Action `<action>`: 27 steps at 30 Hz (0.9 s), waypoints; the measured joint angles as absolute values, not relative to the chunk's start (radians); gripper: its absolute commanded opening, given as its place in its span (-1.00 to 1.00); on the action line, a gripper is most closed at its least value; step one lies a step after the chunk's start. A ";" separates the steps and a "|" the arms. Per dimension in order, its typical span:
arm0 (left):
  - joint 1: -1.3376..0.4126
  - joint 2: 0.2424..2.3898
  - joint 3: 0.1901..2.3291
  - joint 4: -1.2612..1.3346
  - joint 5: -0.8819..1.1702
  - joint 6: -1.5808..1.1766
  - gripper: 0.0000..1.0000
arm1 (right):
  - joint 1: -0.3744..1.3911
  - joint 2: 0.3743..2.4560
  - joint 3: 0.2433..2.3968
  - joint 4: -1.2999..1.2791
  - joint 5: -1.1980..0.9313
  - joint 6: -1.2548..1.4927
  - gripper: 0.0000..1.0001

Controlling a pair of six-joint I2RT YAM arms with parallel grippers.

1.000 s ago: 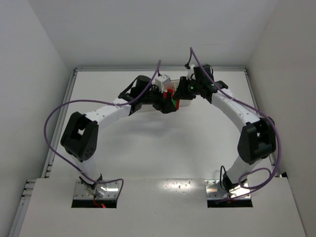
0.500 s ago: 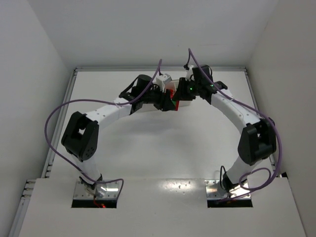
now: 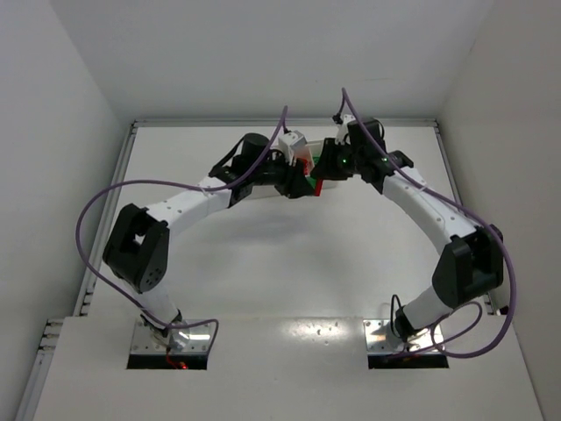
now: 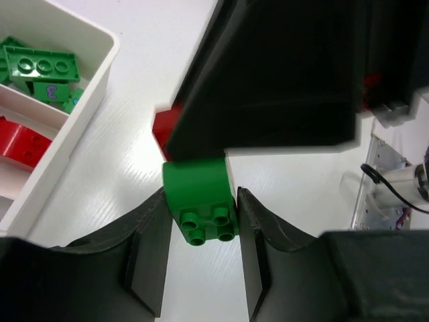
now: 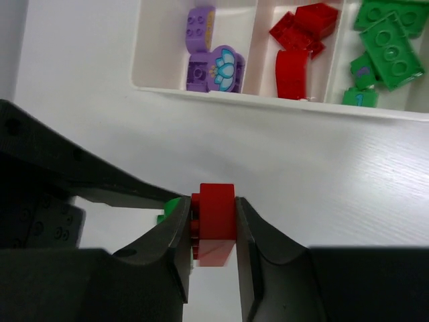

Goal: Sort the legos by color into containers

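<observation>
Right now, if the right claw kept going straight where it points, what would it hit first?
Probably the near wall of the tray. The right claw, shut on a red brick, points across bare table toward it. Depth is unclear, so it might touch the table first.

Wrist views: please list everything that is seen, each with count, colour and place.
tray: one, white, three compartments, on the table beyond the held bricks
purple bricks: two, purple, left compartment in the right wrist view
red bricks: about three, red, middle compartment
green bricks: at least four, green, right compartment, some cut off
held red brick: one, red, above the table
held green brick: one, green, beside the red one
table: one, white
left gripper: black, shut on held green brick
right gripper: black, shut on held red brick
</observation>
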State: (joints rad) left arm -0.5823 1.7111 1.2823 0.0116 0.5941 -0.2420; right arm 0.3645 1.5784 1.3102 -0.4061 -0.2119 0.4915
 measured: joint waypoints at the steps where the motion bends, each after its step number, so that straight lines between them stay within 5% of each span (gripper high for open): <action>1: -0.582 1.707 1.281 0.016 0.595 -0.241 -1.00 | 0.364 1.571 1.307 -0.402 -0.208 0.490 -1.00; 9: -0.573 1.628 1.272 -0.014 0.688 -0.236 -1.00 | 0.223 1.559 1.234 -0.405 0.106 0.384 -1.00; 16: -0.573 1.662 1.304 -0.022 0.647 -0.223 -1.00 | 0.204 1.539 1.225 -0.406 0.146 0.336 -1.00; 27: -0.564 2.104 1.800 -0.038 0.553 -0.226 -0.82 | 0.157 1.345 1.128 -0.431 0.040 0.310 -1.00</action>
